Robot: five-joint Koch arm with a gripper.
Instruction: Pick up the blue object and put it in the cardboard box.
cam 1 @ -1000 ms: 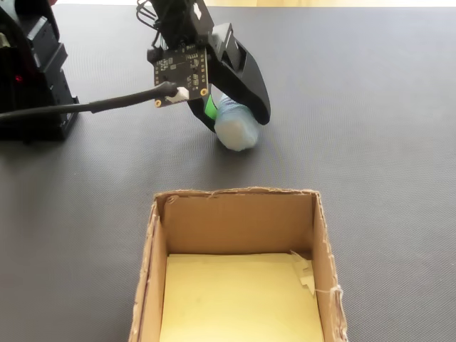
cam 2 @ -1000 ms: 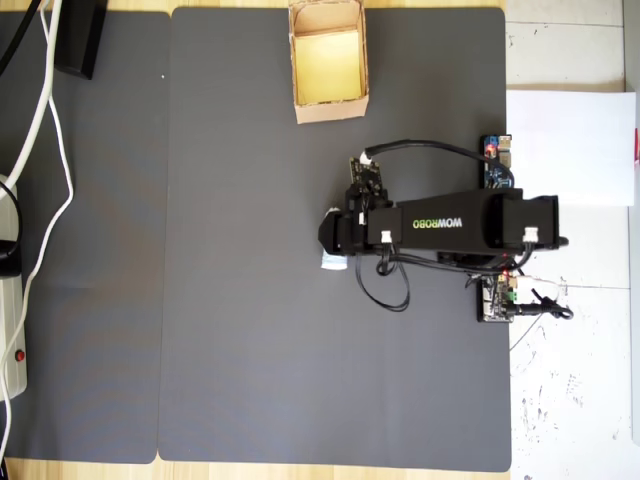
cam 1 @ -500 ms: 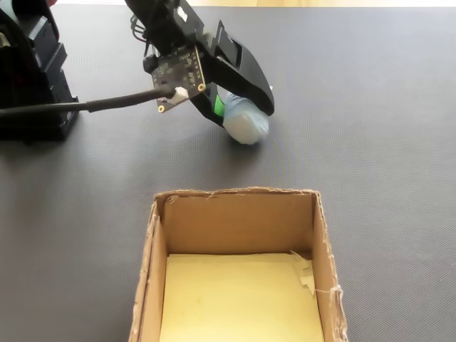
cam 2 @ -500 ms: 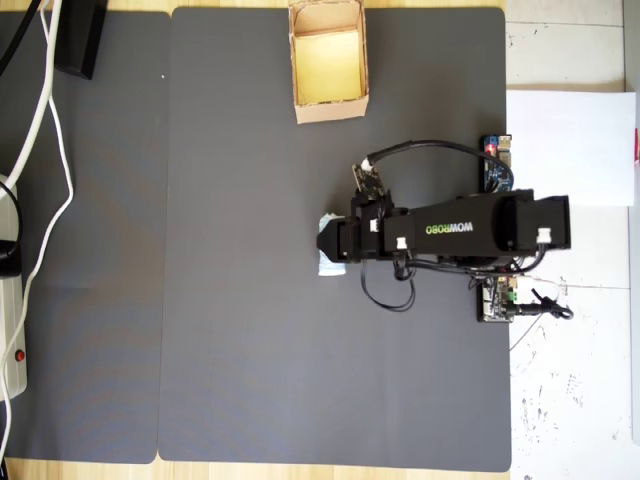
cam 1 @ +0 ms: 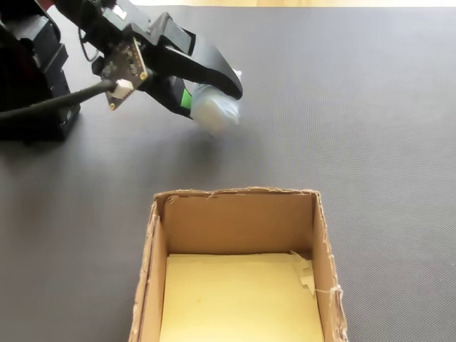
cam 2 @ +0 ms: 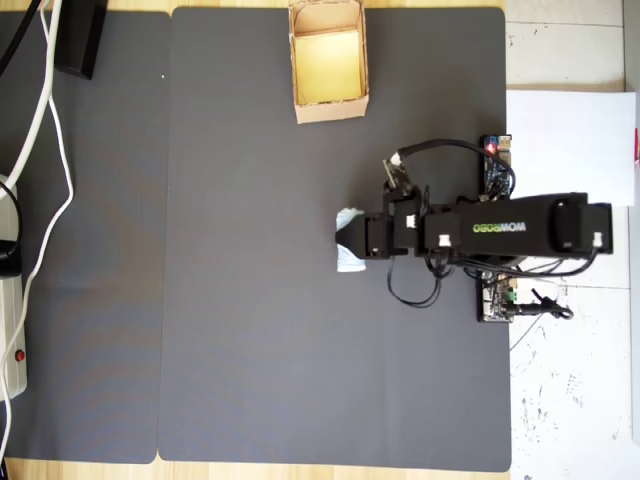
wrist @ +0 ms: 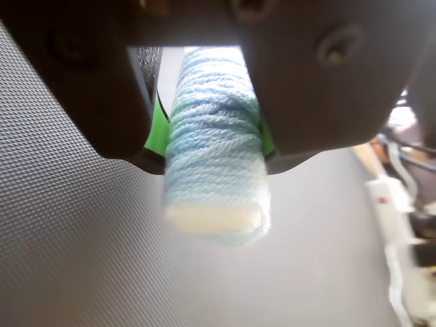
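1. Surface: a dark grey textured mat [cam 2: 250, 300] covers a light wooden table, whose edge shows along the top and bottom of the overhead view; bare white speckled surface lies down the right side of that frame.

2. The blue object [wrist: 214, 146] [cam 1: 214, 112] [cam 2: 347, 258] is a pale blue-white wound roll with a ribbed yarn surface. In the wrist view it runs down the centre of the frame with its white end face towards the camera. In the fixed view it sits upper left of centre and appears clear of the mat. In the overhead view only its ends protrude past the black tool, slightly right of frame centre.

3. The gripper [wrist: 211, 116] [cam 1: 214, 96] [cam 2: 350, 240] is clamped on the roll: the wrist view shows a dark jaw on each side pressing it, with green pads [wrist: 158, 129] against the yarn.

4. The arm [cam 2: 500, 228], black with white lettering, extends leftward from its base at the right edge of the mat in the overhead view. A bare circuit board [cam 1: 128, 58] with a black cable is mounted beside the jaws.

5. The cardboard box [cam 1: 153, 249] [cam 2: 296, 70] stands open, yellowish floor visible, nothing inside. It occupies the bottom centre of the fixed view and the top centre of the overhead view, well apart from the roll.

6. White cables [cam 2: 45, 110] run down the left edge of the overhead view.
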